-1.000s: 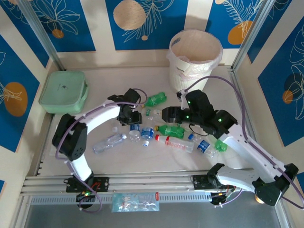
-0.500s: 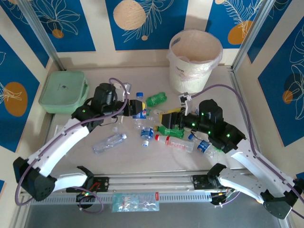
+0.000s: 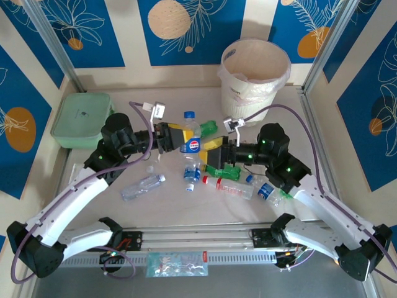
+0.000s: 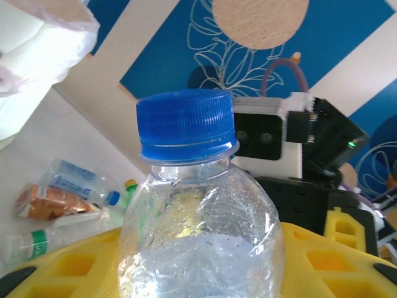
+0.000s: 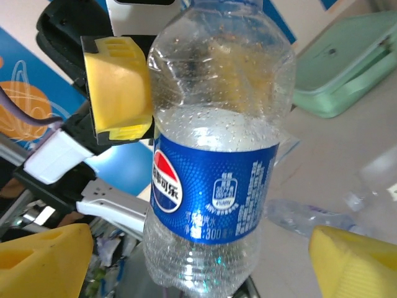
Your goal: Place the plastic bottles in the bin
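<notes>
At the far side of the counter [image 3: 186, 211] stands the white bin [image 3: 248, 93], well apart from several plastic bottles [image 3: 226, 186] lying loose, so most of the job looks left. One blue-capped Pepsi bottle [image 3: 191, 138] hangs above them, clamped in the left fingers [image 4: 304, 248]. The right fingers [image 5: 43, 261] stand wide either side, not touching.

We see matching builds: left arm [image 3: 77, 195] and right arm [image 3: 327, 208] have white link shells and black joint housings [image 3: 118, 138]. Purple cables [image 5: 25, 113] run off the wrists. Left gripper [image 3: 186, 139] and right gripper [image 3: 212, 155] carry yellow fingers [image 5: 116, 87], ribbed and pocketed. Green LED [image 4: 352, 143] is lit on the right arm. White camera bracket [image 4: 267, 133] at its wrist.
</notes>
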